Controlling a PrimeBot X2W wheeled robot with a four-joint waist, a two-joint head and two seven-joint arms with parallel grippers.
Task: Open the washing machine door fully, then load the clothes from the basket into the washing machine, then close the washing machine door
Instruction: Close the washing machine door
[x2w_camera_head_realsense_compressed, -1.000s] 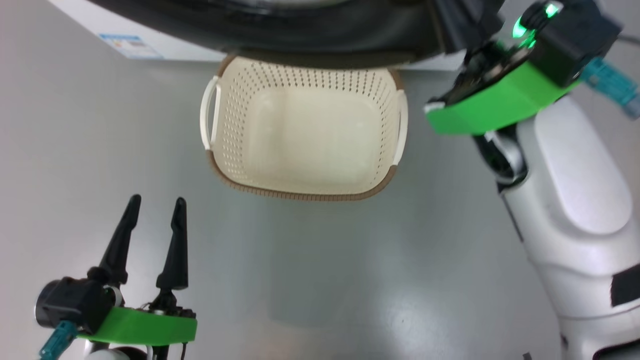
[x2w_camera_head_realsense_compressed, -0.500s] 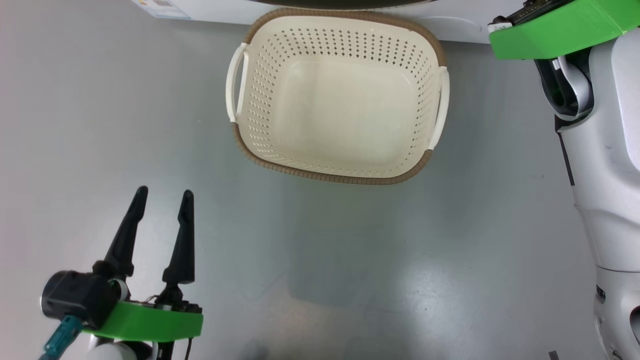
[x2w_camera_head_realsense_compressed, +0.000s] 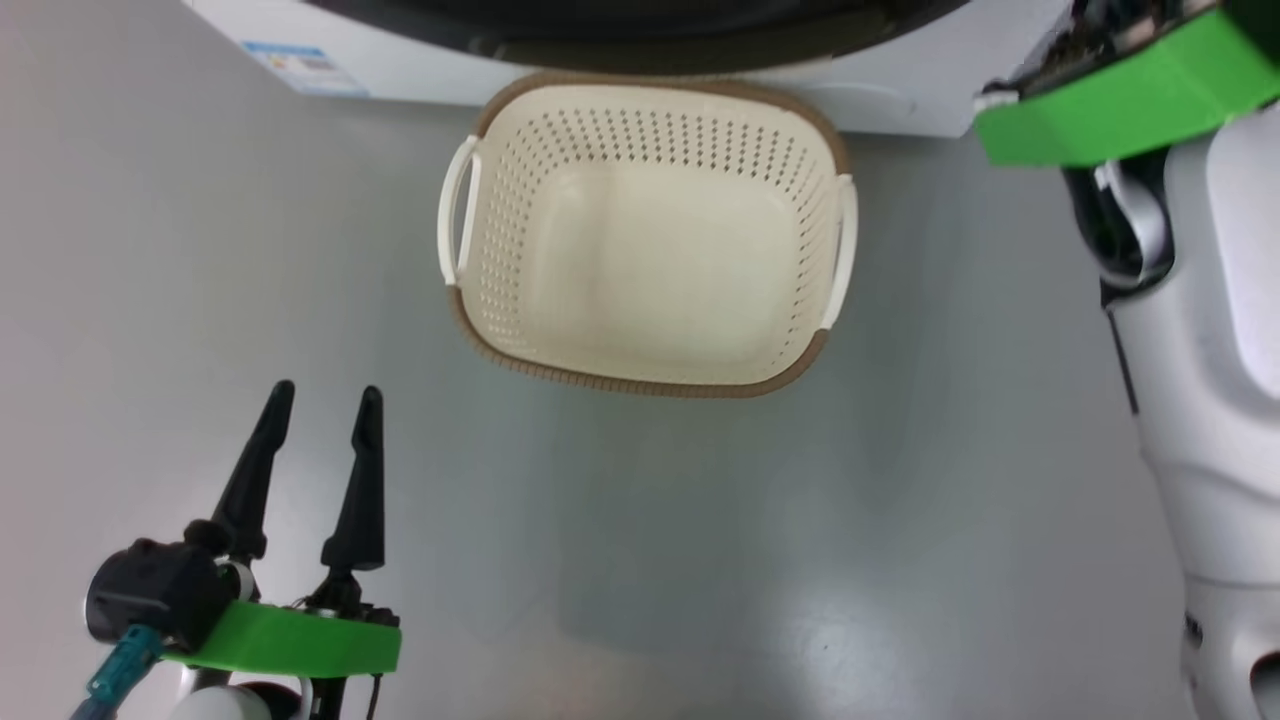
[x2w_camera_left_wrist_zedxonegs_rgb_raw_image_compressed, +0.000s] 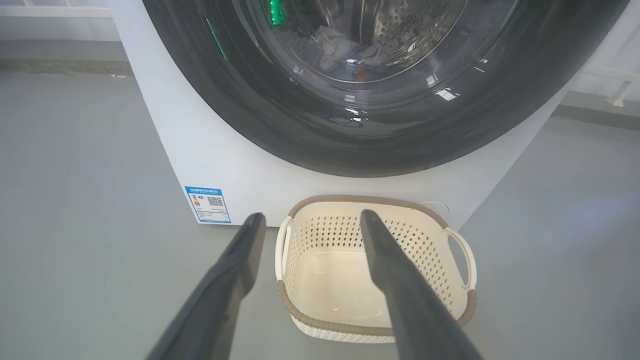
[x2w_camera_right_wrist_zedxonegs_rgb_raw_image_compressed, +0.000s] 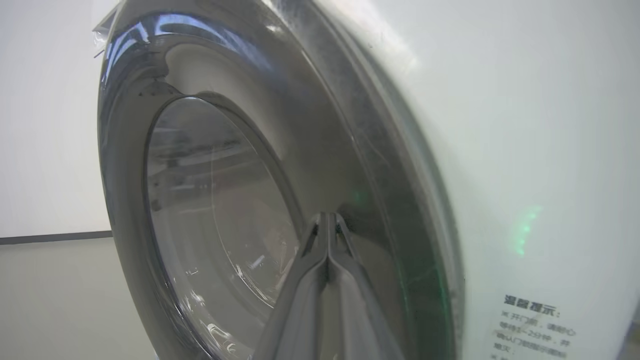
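I have the right claw (x2w_camera_right_wrist_zedxonegs_rgb_raw_image_compressed: 327, 217) clenched on nothing, its two fingers pressed together, with the tips at the black ring of the washing machine door (x2w_camera_right_wrist_zedxonegs_rgb_raw_image_compressed: 220, 210), low and right of centre in the right wrist view. That view is close and skewed, so I cannot say for sure whether the tips press on the ring or stop just short. The left claw (x2w_camera_head_realsense_compressed: 327, 390) hangs released at the lower left of the head view, well apart from the basket (x2w_camera_head_realsense_compressed: 640, 388). The basket stands empty on the grey floor (x2w_camera_head_realsense_compressed: 700, 560), just in front of the washing machine (x2w_camera_left_wrist_zedxonegs_rgb_raw_image_compressed: 165, 125). A pale bundle behind the glass, top centre of the left wrist view, looks like the clothes (x2w_camera_left_wrist_zedxonegs_rgb_raw_image_compressed: 325, 42), and the door seems to lie flush. My worry is the latch. If the door is only pushed to, it may swing back out once I draw the claw away. Clenched tips can also skid sideways on that glossy curve if I push off-centre. Against the earlier pictures, the whole head view has shifted, so the camera has moved. A second ago the door's dark edge overhung the basket's far rim, and now that rim shows whole. The left claw keeps the same gap.
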